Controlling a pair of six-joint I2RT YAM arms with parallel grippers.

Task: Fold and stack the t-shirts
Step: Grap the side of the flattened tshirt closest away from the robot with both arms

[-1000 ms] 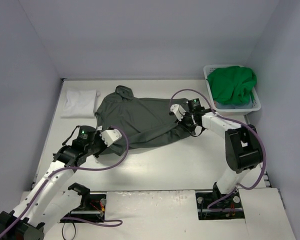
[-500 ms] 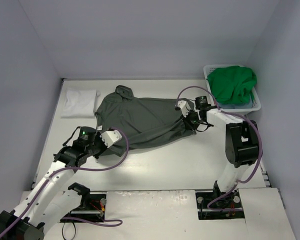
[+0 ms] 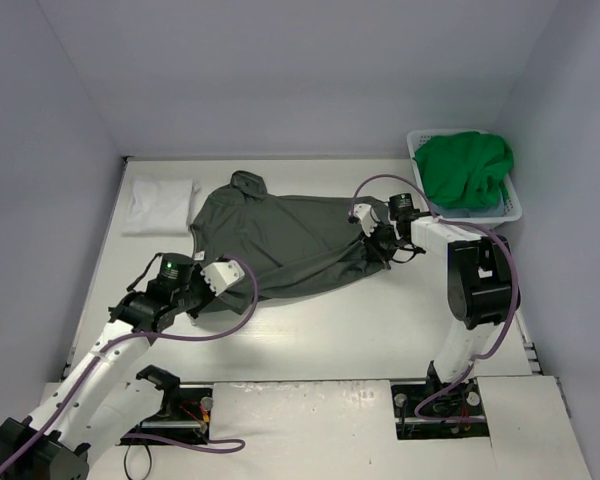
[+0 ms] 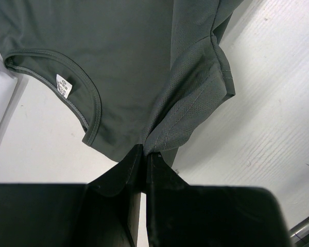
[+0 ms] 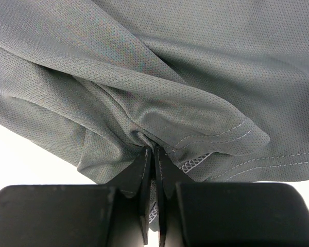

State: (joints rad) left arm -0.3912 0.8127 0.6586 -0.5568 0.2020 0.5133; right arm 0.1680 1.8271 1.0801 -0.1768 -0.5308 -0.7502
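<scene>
Arms stretched low over table; left gripper point(image 4: 145, 153), right gripper point(image 5: 153, 150) pinching dark grey shirt point(image 3: 280, 235).

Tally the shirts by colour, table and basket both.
white shirt: 1
dark grey shirt: 1
green shirt: 1
light blue-grey shirt: 1 (only an edge shows under the green one, in the basket)
Total: 4
</scene>
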